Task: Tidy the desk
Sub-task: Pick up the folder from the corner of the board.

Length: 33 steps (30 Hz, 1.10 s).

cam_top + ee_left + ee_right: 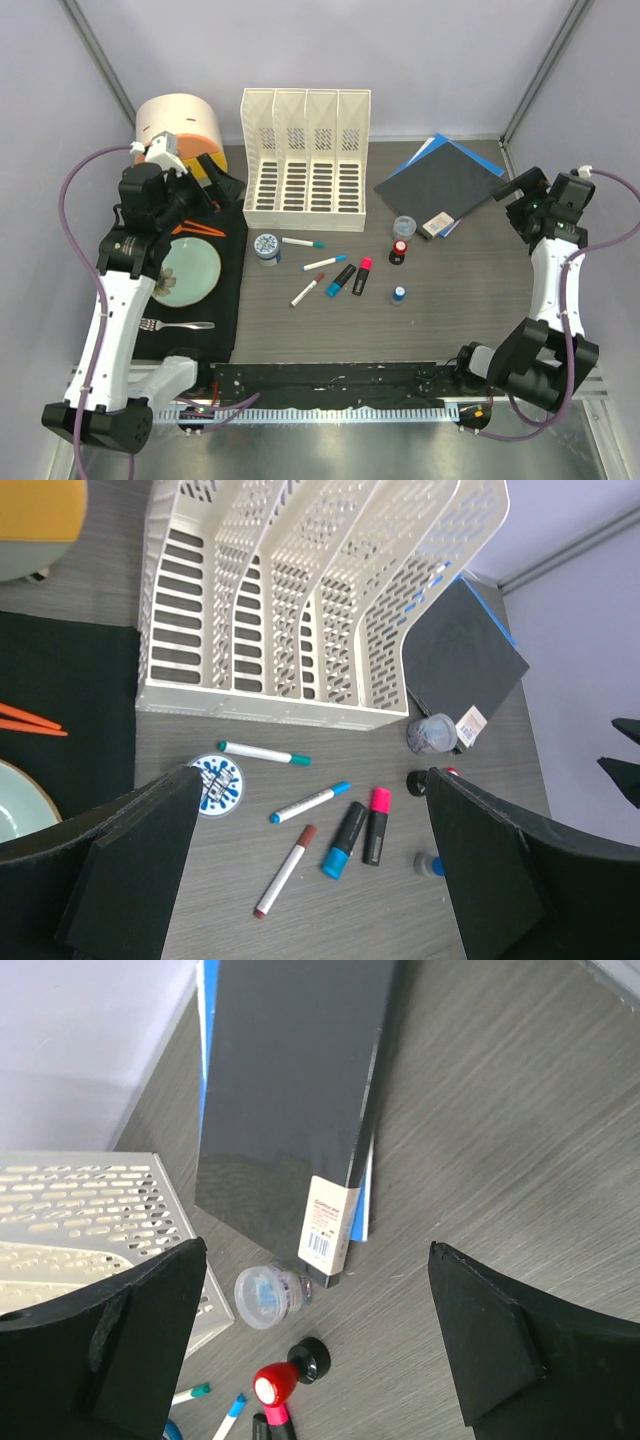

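Top, left-wrist and right-wrist views of the workspace. The bench (480, 300), a dark wood-grain top framed by metal rails, fills the area ahead of the two arm bases and carries every item listed. A black cloth mat (228, 310) covers its left side. A white four-slot file organizer (305, 165) lies at the far centre. A dark notebook (440, 180) rests on blue sheets at the far right. A round cream-and-orange container (178, 122) stands at the far left corner.

The left end effector (310, 880) hangs above the mat's far edge with its jaws spread wide, holding nothing. The right end effector (320, 1350) hangs above the bench's right side near the notebook, likewise wide open and empty.

On the mat lie a pale green plate (190, 272) and, nearer the bases, a fork (178, 325).

Loose at the bench centre:
- a blue highlighter (341, 280) and a pink highlighter (362, 276), side by side
- three white pens (302, 243)
- a round patterned tin (267, 246)
- a clear jar (404, 226)
- a red-topped stamp (399, 251)
- a small blue-capped bottle (399, 294)
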Available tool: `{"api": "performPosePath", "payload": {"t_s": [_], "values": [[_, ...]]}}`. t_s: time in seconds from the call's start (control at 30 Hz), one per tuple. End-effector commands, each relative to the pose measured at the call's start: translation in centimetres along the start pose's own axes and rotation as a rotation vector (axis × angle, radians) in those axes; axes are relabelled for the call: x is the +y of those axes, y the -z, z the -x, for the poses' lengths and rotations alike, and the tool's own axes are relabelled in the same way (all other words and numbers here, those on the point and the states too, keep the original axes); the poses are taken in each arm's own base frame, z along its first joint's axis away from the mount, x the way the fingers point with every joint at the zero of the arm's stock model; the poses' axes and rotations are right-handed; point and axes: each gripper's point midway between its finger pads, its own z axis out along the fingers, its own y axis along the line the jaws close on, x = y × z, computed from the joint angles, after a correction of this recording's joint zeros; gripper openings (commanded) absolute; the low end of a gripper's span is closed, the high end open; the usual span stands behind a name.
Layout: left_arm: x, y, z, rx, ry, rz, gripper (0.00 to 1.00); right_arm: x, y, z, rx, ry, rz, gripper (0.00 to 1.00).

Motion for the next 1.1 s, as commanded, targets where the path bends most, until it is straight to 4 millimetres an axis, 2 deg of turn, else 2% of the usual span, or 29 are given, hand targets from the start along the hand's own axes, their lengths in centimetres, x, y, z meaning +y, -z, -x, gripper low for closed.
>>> {"api": "performPosePath", "payload": {"t_s": [0.0, 0.07, 0.1, 0.3, 0.43, 0.63, 0.77, 1.07], "values": [[-3.0, -0.2, 0.2, 0.021, -0.053, -0.115, 1.0, -0.6, -1.6, -1.9, 0.105, -0.085, 0.097, 0.97], [-3.2, -0.5, -0.2, 0.035, -0.069, -0.113, 1.0, -1.4, -2.9, -2.8, 0.135, -0.114, 0.109, 0.95], [-3.7, -0.7, -0.8, 0.047, -0.09, -0.123, 1.0, -2.0, -3.3, -3.9, 0.162, -0.125, 0.113, 0.95], [-5.1, -2.0, -2.6, 0.089, -0.156, -0.128, 1.0, -2.8, -5.4, -5.3, 0.182, -0.157, 0.145, 0.94], [-5.9, -2.9, -3.4, 0.111, -0.194, -0.132, 1.0, -2.9, -6.3, -4.6, 0.157, -0.154, 0.142, 0.94], [-6.7, -3.9, -3.9, 0.132, -0.209, -0.147, 1.0, -3.0, -8.7, -3.5, 0.126, -0.205, 0.146, 0.93], [-6.7, -4.3, -4.2, 0.141, -0.218, -0.144, 1.0, -3.9, -11.1, -3.7, 0.136, -0.219, 0.119, 0.91], [-6.2, -5.0, -4.6, 0.134, -0.217, -0.132, 1.0, -3.1, -15.2, -2.8, 0.124, -0.145, 0.099, 0.89]]}}
